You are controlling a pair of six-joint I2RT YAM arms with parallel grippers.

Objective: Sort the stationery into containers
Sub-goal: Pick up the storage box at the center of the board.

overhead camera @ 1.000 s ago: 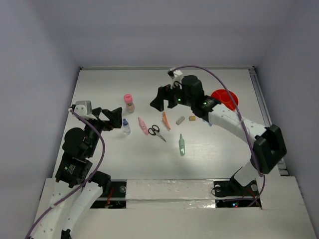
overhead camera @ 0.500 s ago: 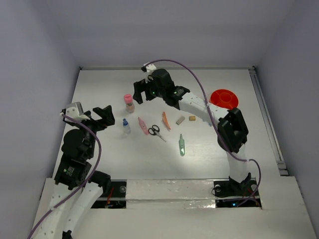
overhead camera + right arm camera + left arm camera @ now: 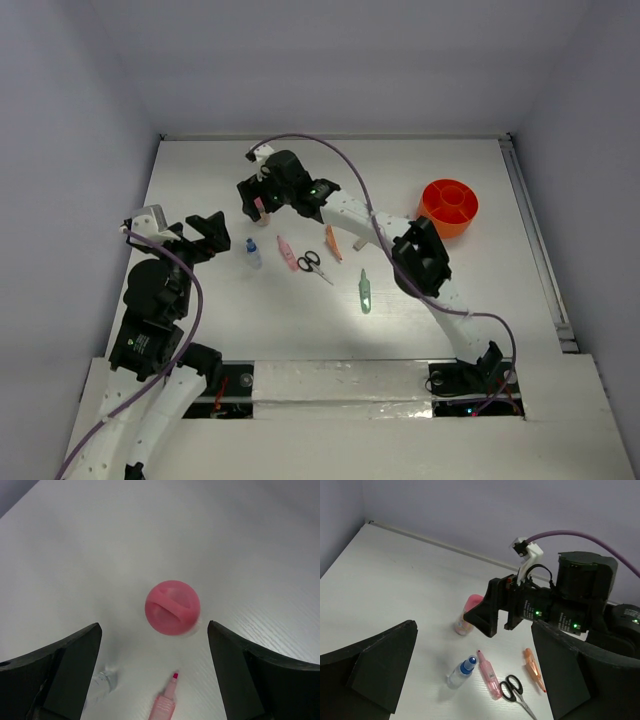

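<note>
Text, labels, brands, numbers, signs (all three views): none legible.
pink-capped bottle (image 3: pixel 467 616), far left of the table: body too blurred to tell if it bears any print.
blue-capped bottle (image 3: pixel 459 673), just nearer than it: clear body, too small to tell.
</note>
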